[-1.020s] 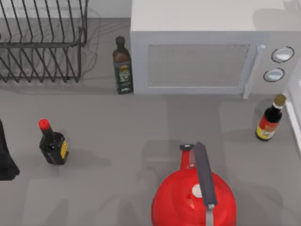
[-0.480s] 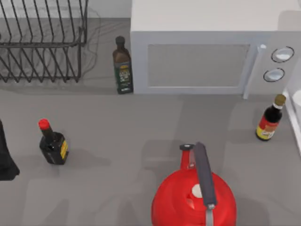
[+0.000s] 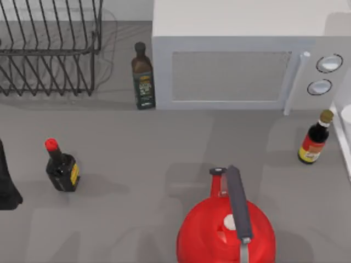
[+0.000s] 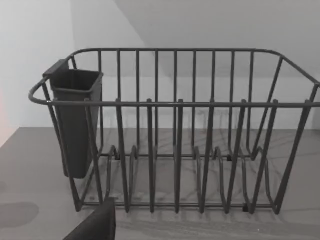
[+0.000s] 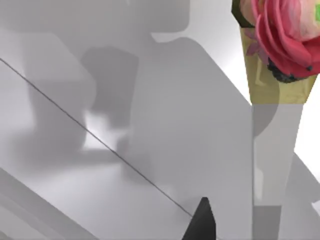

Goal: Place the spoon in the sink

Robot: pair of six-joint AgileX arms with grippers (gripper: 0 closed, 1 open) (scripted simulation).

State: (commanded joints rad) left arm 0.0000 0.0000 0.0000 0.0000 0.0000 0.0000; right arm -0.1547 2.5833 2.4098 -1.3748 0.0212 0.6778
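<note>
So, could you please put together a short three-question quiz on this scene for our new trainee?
1. True or false: the red kettle stands inside the dish rack.
2. Which bottle stands nearest the microwave? A) red-capped bottle B) dark green bottle C) neither
3. Fill in: the bottle with the red and yellow label stands near the table's ____ edge.

Key: 1 false; 2 B; 3 right.

Matte black left arm, angular pincer
</note>
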